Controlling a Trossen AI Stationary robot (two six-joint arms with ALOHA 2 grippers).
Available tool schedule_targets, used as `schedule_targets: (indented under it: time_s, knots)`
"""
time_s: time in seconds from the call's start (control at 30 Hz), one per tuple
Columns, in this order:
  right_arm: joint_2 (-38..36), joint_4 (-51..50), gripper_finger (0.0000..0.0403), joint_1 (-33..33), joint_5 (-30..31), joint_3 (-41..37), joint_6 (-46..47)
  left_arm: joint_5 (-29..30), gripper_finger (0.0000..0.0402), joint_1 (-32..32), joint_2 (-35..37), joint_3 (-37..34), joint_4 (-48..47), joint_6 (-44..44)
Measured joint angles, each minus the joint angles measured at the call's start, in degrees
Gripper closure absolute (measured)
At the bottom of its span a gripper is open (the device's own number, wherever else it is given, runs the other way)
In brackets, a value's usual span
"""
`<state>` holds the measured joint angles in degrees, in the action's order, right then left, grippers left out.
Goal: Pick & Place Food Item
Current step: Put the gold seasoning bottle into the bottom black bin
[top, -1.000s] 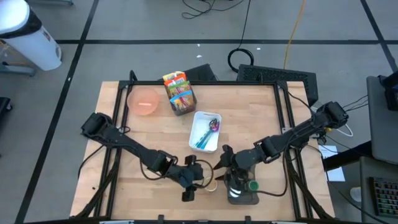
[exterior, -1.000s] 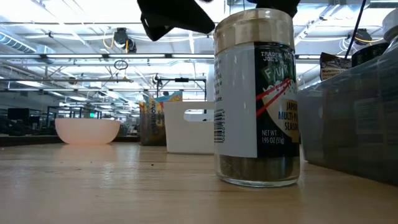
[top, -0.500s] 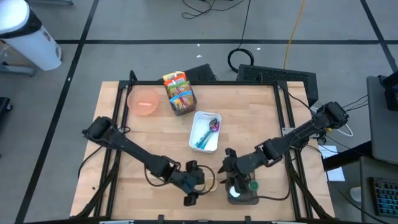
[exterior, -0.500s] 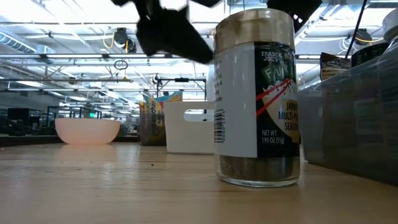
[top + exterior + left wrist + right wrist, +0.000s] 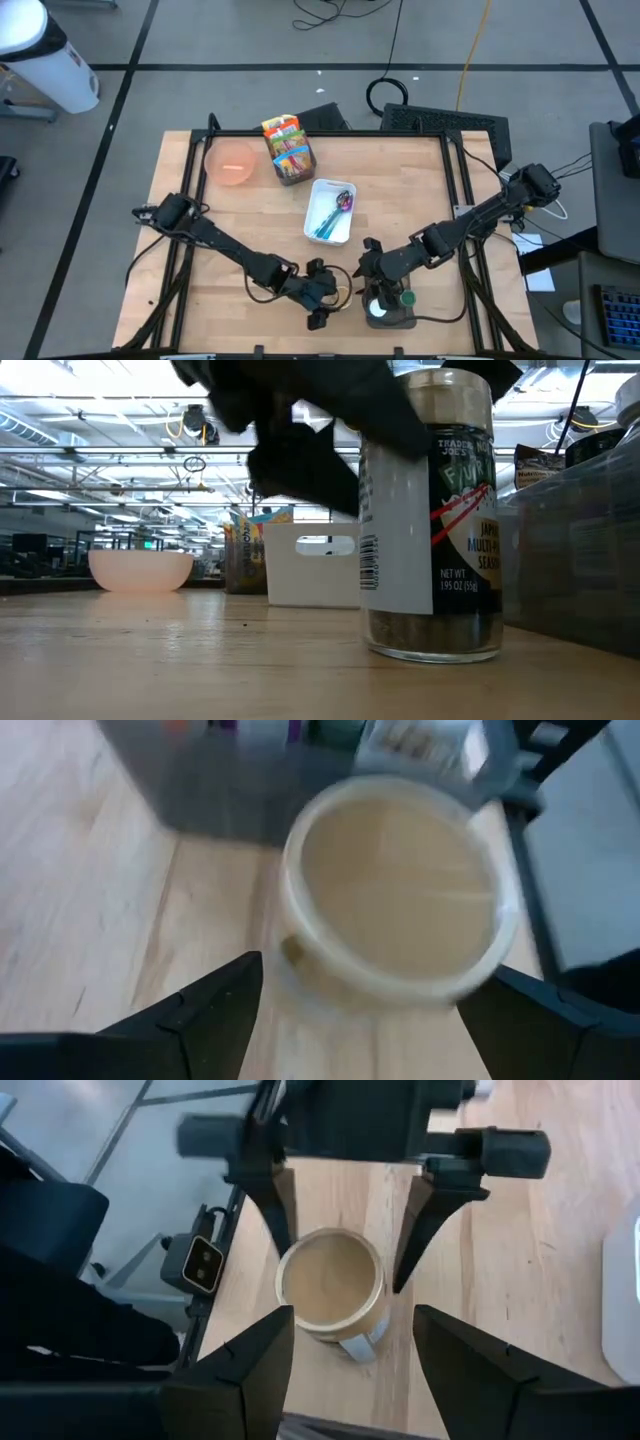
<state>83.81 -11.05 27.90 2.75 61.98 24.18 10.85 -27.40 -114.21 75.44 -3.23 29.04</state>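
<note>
A glass seasoning jar (image 5: 430, 530) with a tan lid and a white label stands upright on the wooden table near its front edge; it also shows in the high view (image 5: 345, 290). My left gripper (image 5: 372, 972) is open. It is down at the jar, with one finger on each side of the lid (image 5: 400, 890). My right gripper (image 5: 352, 1315) is open and empty. It hovers just to the far right of the jar (image 5: 335, 1290) and points at it. My left gripper has its fingers (image 5: 278, 1210) on both sides of the jar's lid, coming from the table's left and slanting down. One fingertip sits right at the lid's rim (image 5: 288, 1265) and the other stands a little apart. I cannot tell whether either touches. The jar stands on the table.
A grey bin (image 5: 392, 315) with small items stands just right of the jar; its wall shows in the low view (image 5: 570, 550). Farther back are a white tray (image 5: 330, 212) with utensils, a box of snack packets (image 5: 288, 150) and a pink bowl (image 5: 232, 162).
My left gripper has gone toward the table's right and down, and its open fingers have come around the jar's top. The jar has shifted a little toward the table's right and stays upright. My right gripper has moved slightly toward the near edge and stays open.
</note>
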Motion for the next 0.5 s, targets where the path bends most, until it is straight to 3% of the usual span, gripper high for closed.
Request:
schedule_targets:
  time_s: [0.5]
  knots:
    - [0.0,-2.4,0.0204,0.3,0.1,0.0,0.0,-0.2,0.0082,1.3,-4.5,0.1,10.8,-0.4]
